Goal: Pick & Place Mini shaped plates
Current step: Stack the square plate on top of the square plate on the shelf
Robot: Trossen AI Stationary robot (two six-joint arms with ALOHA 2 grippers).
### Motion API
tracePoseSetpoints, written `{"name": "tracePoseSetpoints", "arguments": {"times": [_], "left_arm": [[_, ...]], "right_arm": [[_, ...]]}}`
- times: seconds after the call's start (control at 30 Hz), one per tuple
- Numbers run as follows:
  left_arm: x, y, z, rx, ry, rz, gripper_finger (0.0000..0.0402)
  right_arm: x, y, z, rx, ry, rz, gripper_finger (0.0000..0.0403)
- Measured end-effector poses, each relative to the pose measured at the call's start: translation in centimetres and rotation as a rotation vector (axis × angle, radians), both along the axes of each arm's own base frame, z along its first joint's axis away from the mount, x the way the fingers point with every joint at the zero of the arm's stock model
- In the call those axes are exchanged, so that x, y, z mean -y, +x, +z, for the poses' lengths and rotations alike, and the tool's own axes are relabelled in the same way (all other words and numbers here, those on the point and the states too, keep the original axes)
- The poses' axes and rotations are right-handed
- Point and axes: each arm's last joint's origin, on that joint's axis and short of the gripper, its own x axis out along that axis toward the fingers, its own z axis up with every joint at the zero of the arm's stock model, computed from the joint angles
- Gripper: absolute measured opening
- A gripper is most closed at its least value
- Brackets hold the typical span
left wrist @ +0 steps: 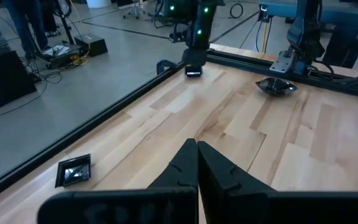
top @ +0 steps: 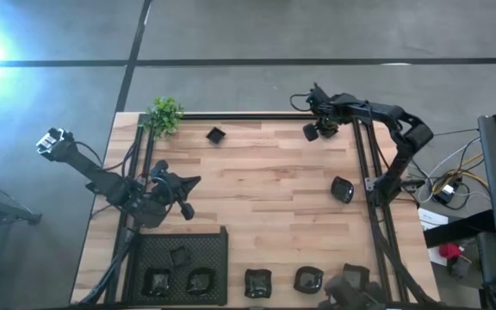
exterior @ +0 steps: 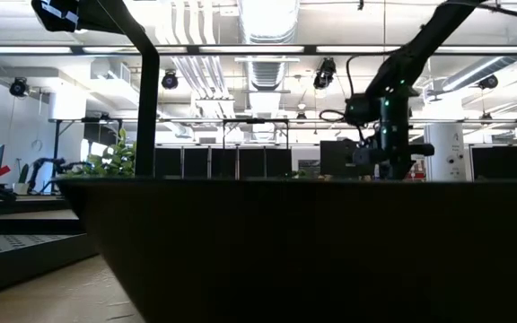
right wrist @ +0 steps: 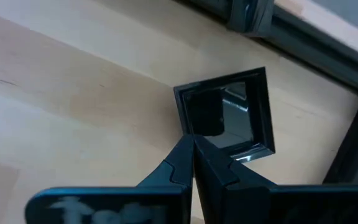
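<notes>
My right gripper is at the table's far right corner, shut on a small square glossy black plate. The left wrist view shows that plate low at the table, under the right arm. My left gripper is shut and empty above the table's left middle. Another square plate lies flat near the far edge, and a rounded one lies by the right rail. Three more plates rest along the near edge. Three plates lie in the mesh tray. My right gripper pinches the square plate's rim near one corner between its two fingers, coming from above and slanting down. The plate tilts a little in the hold. Whether it is clear of the wood or has an edge resting there, I cannot tell.
The black mesh tray sits at the near left. A small green plant stands at the far left corner. Dark rails frame the table's edges. Bare wood lies between the two arms. A plate at the near edge fills the lower part of the low view.
</notes>
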Motion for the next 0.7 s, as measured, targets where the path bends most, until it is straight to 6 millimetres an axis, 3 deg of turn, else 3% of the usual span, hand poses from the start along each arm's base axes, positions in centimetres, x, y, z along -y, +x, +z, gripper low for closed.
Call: {"name": "tracePoseSetpoints", "arguments": {"times": [0.7], "left_arm": [[0.0, 0.0, 0.0, -0.003, 0.005, -0.001, 0.0000]], "right_arm": [[0.0, 0.1, 0.7, 0.010, 0.007, 0.058, 0.0009]]}}
